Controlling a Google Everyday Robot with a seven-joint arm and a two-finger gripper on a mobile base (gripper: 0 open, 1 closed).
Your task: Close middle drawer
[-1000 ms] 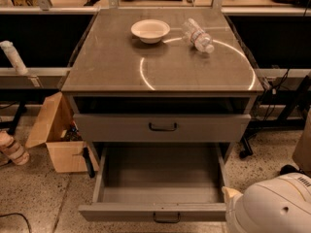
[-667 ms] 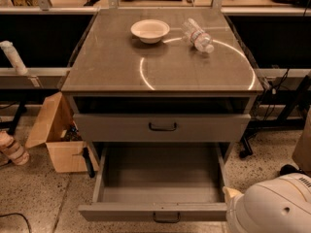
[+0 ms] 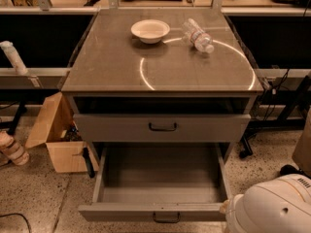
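The middle drawer (image 3: 160, 178) is pulled far out of the grey cabinet, low in the camera view. Its slim grey front panel (image 3: 150, 211) carries a small black bar handle (image 3: 166, 218), and its long plain tray is empty. Above it sits the grey drawer with a taller front panel (image 3: 162, 127) and its own black handle, pushed in. My gripper is mostly out of view. Only a white rounded part of my body (image 3: 274, 208) and a tan fingertip show at the bottom right, beside the open drawer's right front corner.
On the cabinet top (image 3: 107, 62) stand a white bowl (image 3: 150, 31) and a plastic bottle (image 3: 197, 35) lying on its side. An open cardboard box (image 3: 56, 135) sits on the floor to the left. Black stands and cables are to the right.
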